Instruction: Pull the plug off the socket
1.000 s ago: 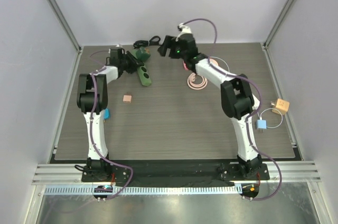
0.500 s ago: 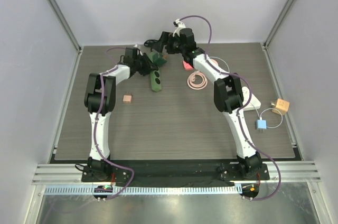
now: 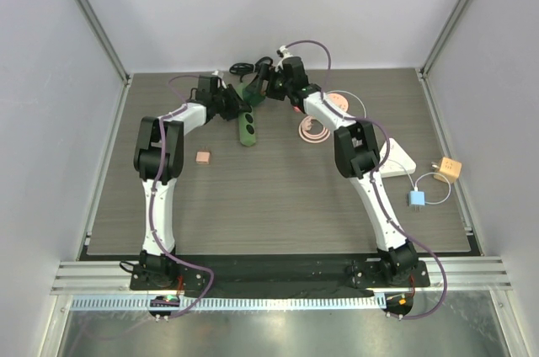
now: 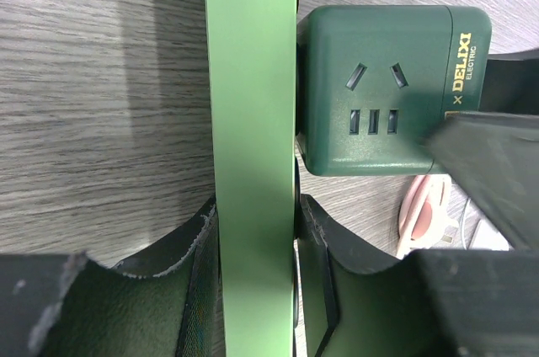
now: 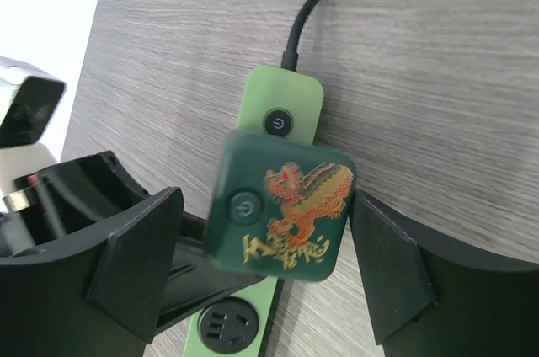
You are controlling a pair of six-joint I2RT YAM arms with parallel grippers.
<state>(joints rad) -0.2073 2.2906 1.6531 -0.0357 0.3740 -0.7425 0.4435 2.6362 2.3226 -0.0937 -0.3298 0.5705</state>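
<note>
Right wrist: one plug (image 5: 282, 210) seated on one socket strip (image 5: 285, 94)

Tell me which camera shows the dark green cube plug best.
Right wrist: the cube plug is centred, its whole top face clear, seated on the power strip. Left wrist shows one socket side; top external, barely a speck.
</note>
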